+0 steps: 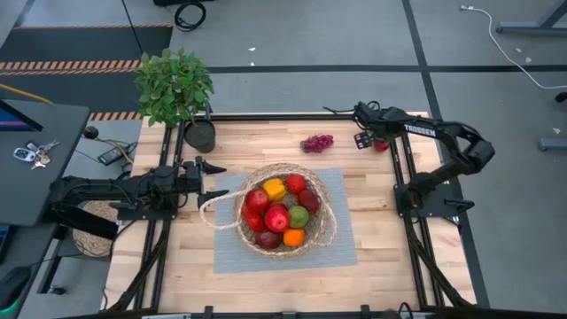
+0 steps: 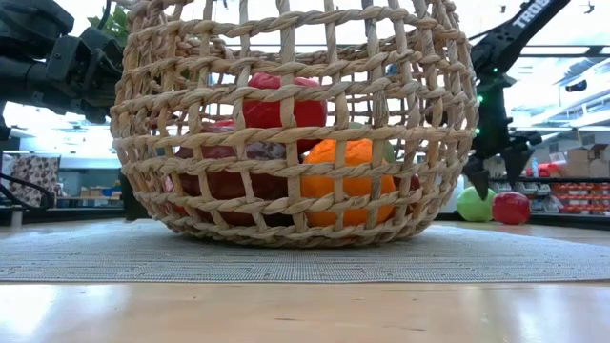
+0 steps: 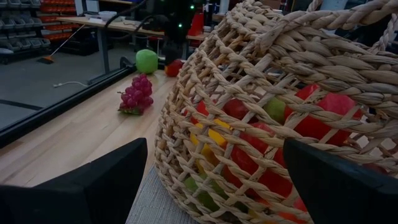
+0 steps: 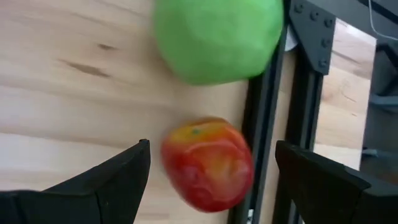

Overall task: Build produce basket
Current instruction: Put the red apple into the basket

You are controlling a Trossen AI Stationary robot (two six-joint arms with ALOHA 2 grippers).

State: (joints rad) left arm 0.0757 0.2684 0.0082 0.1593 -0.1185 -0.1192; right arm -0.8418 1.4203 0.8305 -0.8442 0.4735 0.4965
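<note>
The wicker basket stands on a grey mat at the table's middle, with several red, yellow, green and orange pieces of produce inside. A purple grape bunch lies on the wood beyond it. At the far right, a red fruit and a green fruit lie by the frame rail. My right gripper hangs open above the red fruit, a finger on either side of it, apart from it. My left gripper is open and level at the basket's left side.
A potted plant stands at the far left corner. Dark frame rails run along the table's left and right sides, and the red fruit lies right beside the right one. The basket's looped handle sticks out to the left, near my left gripper.
</note>
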